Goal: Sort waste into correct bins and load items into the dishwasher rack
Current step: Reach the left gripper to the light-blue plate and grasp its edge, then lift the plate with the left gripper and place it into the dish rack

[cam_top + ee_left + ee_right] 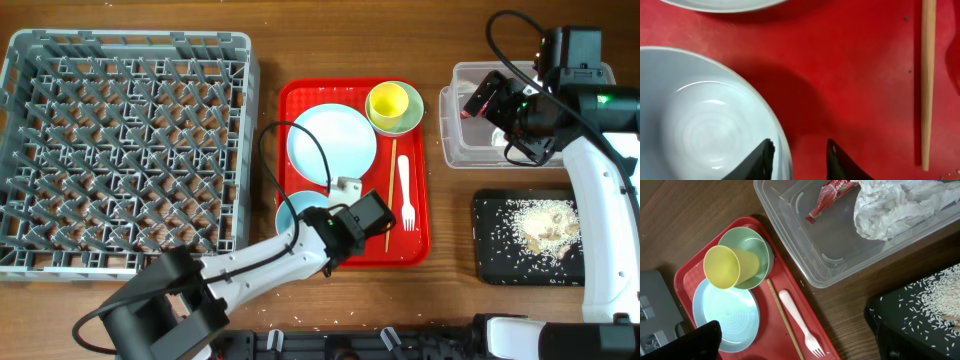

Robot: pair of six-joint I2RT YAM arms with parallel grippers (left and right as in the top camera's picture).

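Left pincer (797, 147) narrowly straddles whitish bowl (705, 120) rim on red tray (850, 75) on wooden table (350, 40); right pincer (480, 97) gapes wide

Rack (130, 150) left, serving tray (298, 100) centre; tub (465, 140) behind flat tray (490, 262), right.

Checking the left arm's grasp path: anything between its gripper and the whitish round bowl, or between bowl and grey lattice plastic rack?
Nothing visible. The left gripper straddles the whitish round bowl's rim. Toward the grey lattice plastic rack lie only the red serving tray's lip and bare wooden table.
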